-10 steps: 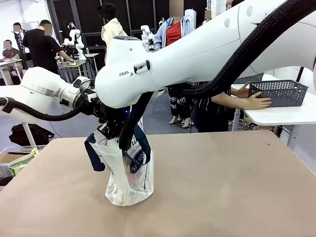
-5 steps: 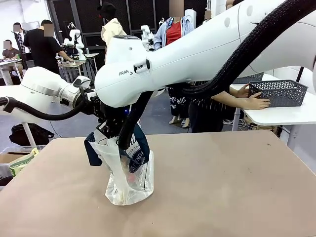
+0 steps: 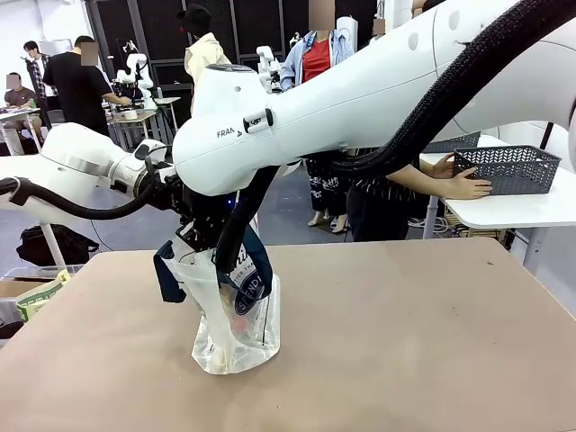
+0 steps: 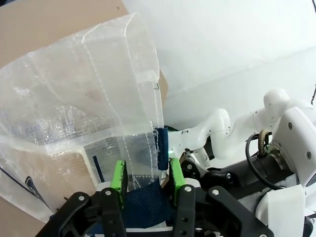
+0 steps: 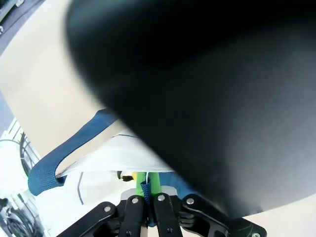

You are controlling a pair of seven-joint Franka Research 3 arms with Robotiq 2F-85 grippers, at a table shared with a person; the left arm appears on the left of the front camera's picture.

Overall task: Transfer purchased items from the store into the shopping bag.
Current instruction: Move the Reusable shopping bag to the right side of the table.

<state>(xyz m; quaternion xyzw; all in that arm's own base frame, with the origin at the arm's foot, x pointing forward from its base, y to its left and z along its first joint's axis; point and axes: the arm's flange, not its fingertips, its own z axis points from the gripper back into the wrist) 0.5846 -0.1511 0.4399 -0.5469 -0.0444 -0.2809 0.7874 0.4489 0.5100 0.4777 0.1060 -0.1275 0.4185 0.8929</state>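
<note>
The shopping bag [image 3: 225, 335] stands on the brown table, translucent white, with navy handles [image 3: 166, 274] lifted at its mouth. Both arms meet just above it, the right arm covering most of the grippers in the front view. My left gripper [image 4: 146, 170] has its green pads [image 4: 118, 177] apart, with a navy strap [image 4: 143, 203] lying loose between the fingers and the bag wall [image 4: 89, 108] ahead. My right gripper [image 5: 147, 178] is shut on a navy handle strap [image 5: 69, 150]. A small yellow item [image 5: 126, 176] shows by the bag's rim. The store [image 3: 507, 169], a dark mesh basket, sits far right.
The basket rests on a white side table [image 3: 522, 211], with a person's hand [image 3: 468, 187] on its near side. Bare brown tabletop [image 3: 405, 342] spreads to the right of the bag. A bin with packets [image 3: 36, 292] sits beyond the table's left edge.
My left gripper's fingers have spread apart around the strap. The bag's top has shifted slightly and its left handle hangs a little differently. The right arm has stayed put.
</note>
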